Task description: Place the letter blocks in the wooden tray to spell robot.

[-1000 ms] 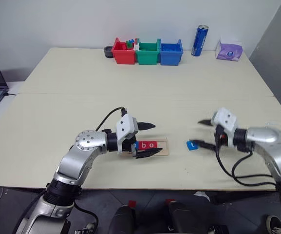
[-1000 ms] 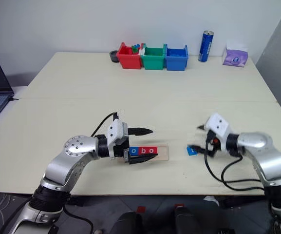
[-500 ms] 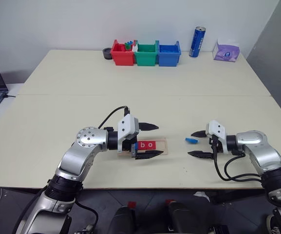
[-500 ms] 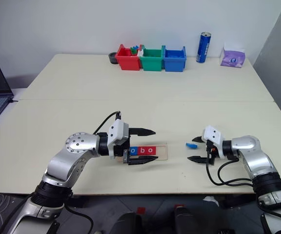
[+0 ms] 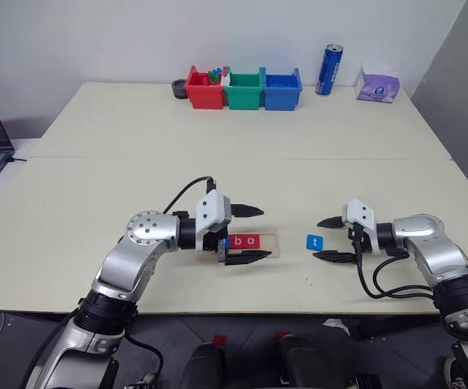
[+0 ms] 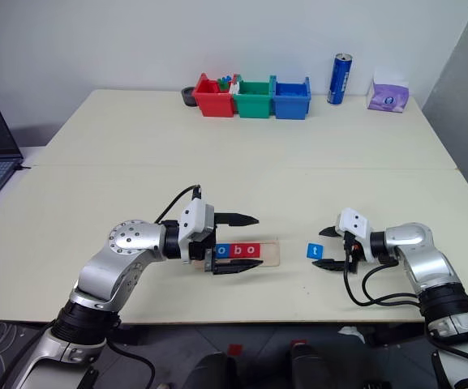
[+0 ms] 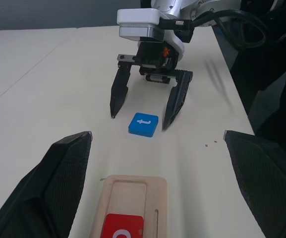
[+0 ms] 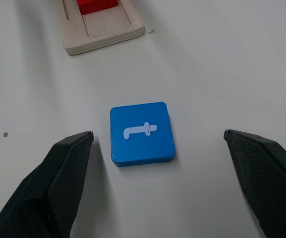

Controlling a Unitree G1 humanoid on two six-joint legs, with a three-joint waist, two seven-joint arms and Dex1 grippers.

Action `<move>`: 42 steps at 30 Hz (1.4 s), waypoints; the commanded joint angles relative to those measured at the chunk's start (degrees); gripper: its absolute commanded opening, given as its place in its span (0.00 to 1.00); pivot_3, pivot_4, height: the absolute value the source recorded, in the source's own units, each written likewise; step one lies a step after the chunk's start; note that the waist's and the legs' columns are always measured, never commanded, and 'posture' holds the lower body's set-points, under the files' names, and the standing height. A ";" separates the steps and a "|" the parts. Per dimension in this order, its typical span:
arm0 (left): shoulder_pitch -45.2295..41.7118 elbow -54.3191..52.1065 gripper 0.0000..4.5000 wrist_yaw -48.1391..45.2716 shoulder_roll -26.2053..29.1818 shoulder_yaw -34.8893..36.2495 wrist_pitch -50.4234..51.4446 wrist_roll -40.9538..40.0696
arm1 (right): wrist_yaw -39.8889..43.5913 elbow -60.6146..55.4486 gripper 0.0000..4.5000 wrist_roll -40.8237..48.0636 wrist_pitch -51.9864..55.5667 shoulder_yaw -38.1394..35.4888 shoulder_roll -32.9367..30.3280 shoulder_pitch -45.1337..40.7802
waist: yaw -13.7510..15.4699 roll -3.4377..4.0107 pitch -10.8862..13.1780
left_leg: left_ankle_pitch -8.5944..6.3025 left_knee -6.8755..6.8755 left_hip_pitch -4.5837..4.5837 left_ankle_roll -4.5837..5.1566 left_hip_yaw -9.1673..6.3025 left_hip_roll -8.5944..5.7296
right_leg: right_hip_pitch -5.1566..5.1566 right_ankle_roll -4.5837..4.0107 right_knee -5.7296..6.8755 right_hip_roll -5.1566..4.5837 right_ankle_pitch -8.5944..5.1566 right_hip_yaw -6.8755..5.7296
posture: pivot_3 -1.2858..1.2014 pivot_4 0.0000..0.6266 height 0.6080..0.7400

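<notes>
Since a second ago the right gripper (image 5: pixel 326 238) has come down to table level, and the blue square tile marked "t" (image 5: pixel 315 241), which half a second ago sat tilted between its fingers, now lies flat on the cream table (image 5: pixel 242 138), face up. The gripper's two black fingers stand wide apart on either side of the tile, touching nothing. The tile rests just right of the long light-wood tray (image 5: pixel 258 241), clear of it. The left gripper (image 5: pixel 251 234) hovers over the tray with jaws spread wide and empty. In the tray's groove sit a blue tile (image 6: pixel 222 251) and two red tiles reading "b" (image 5: pixel 237 241) and "o" (image 5: pixel 251 241).
</notes>
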 commanded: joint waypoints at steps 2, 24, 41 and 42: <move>-0.83 -1.25 1.00 -0.15 0.39 0.42 -1.02 -0.15 | 0.36 -2.26 0.71 0.93 0.19 -1.43 0.04 0.36 | 0.01 0.00 0.00 | 0.00 0.00 0.00 0.00 -0.01 0.00 | 0.00 0.00 0.00 0.00 0.00 -0.01 | 0.52 0.24 1.00; 1.21 5.17 1.00 -6.89 11.51 8.44 -5.93 -1.60 | -1.69 -14.71 0.32 2.36 10.55 4.26 7.45 -6.03 | 0.16 0.02 0.02 | 0.00 -0.02 -0.01 0.00 -0.04 0.03 | -0.02 -0.01 -0.01 0.01 -0.03 -0.06 | 0.52 0.24 1.00; 4.38 0.61 1.00 -4.78 11.50 8.93 -4.41 -2.21 | 2.19 -0.66 0.32 -2.80 0.84 8.13 11.56 -10.86 | 0.06 -0.02 0.04 | 0.00 -0.02 -0.10 0.00 -0.06 0.04 | -0.10 -0.27 0.02 -0.02 0.12 -0.10 | 0.52 0.24 1.00; 4.39 0.67 1.00 -4.74 11.55 8.88 -4.49 -2.15 | 2.15 -0.55 0.32 -2.80 0.84 8.15 11.75 -10.90 | 0.06 -0.02 0.04 | 0.00 -0.02 -0.10 0.00 -0.05 0.03 | -0.10 -0.27 0.03 -0.02 0.12 -0.10 | 0.52 0.24 1.00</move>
